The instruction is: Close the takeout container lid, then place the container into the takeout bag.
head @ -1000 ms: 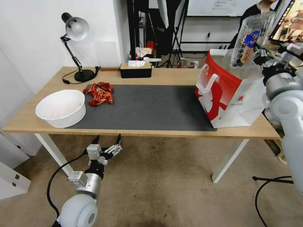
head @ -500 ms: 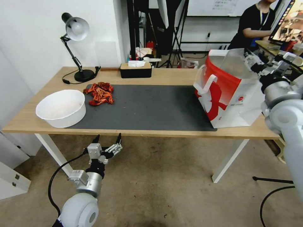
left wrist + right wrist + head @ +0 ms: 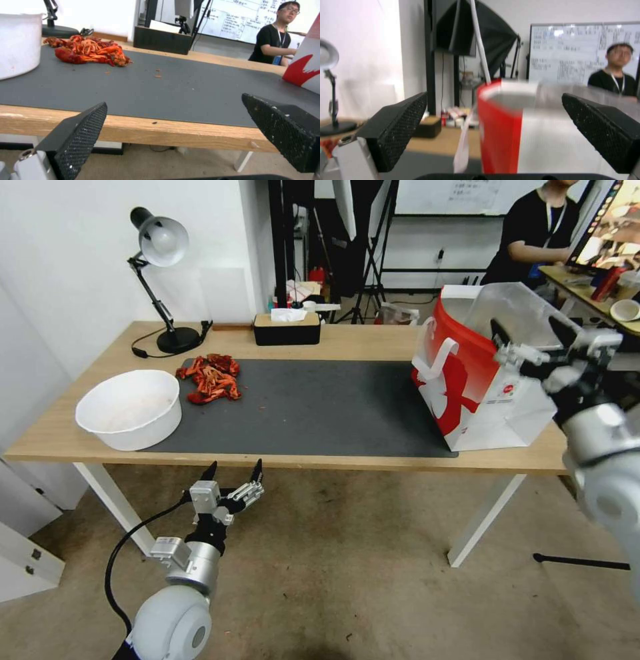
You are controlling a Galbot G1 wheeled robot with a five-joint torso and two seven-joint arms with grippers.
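Observation:
The takeout bag (image 3: 477,380), with red and white panels, white handles and a clear liner, stands upright at the table's right end. Its red panel (image 3: 500,130) fills the middle of the right wrist view, and a corner of the takeout bag (image 3: 303,72) appears in the left wrist view. The takeout container and its lid are hidden. My right gripper (image 3: 531,337) hangs open and empty in front of the bag's upper part, also seen as the right gripper (image 3: 494,96). My left gripper (image 3: 233,472) is open below the table's front edge, seen too as the left gripper (image 3: 174,101).
A white bowl (image 3: 128,408) sits at the table's left, with a pile of red crayfish (image 3: 210,377) on the dark mat (image 3: 313,407). At the back stand a black tissue box (image 3: 287,328) and a desk lamp (image 3: 160,243).
One second ago my right gripper held the clear container above the bag. The container is no longer in it, and the open gripper has drawn back and down in front of the bag.

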